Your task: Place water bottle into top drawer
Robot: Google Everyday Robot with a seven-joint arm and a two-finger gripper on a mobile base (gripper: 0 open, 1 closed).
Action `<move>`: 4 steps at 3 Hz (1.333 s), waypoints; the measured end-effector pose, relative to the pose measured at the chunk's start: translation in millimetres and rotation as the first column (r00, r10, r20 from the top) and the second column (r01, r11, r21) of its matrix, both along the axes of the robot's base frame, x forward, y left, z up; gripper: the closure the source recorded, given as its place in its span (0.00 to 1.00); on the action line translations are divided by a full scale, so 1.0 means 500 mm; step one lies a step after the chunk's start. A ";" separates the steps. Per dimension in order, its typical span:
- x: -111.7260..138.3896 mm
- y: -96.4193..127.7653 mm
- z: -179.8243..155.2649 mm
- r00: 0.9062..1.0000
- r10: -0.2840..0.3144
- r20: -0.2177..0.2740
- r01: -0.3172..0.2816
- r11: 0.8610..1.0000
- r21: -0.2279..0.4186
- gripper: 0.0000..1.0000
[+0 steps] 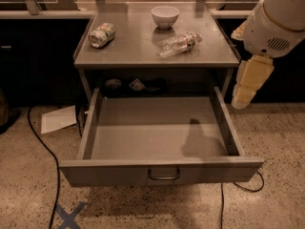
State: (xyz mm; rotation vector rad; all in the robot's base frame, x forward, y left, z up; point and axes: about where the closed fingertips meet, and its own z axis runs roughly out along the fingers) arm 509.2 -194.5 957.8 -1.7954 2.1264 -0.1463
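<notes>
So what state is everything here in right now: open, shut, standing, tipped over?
top drawer: pulled open, no bottle inside.
water bottle: lying on its side on the cabinet top.
drink can: on its side.
bowl: upright.
gripper: hanging right of the drawer, apart from the bottle.

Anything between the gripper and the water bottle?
No object. In the camera view, only bare cabinet top and its right edge separate the water bottle from the gripper, which hangs beside the cabinet.
</notes>
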 end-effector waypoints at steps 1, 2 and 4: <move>0.119 0.025 -0.011 0.997 0.069 0.024 -0.069 0.997 -0.018 0.00; 0.234 0.049 -0.015 0.992 0.122 0.034 -0.121 0.992 -0.023 0.00; 0.261 0.050 0.029 0.989 0.112 0.092 -0.113 0.994 -0.003 0.00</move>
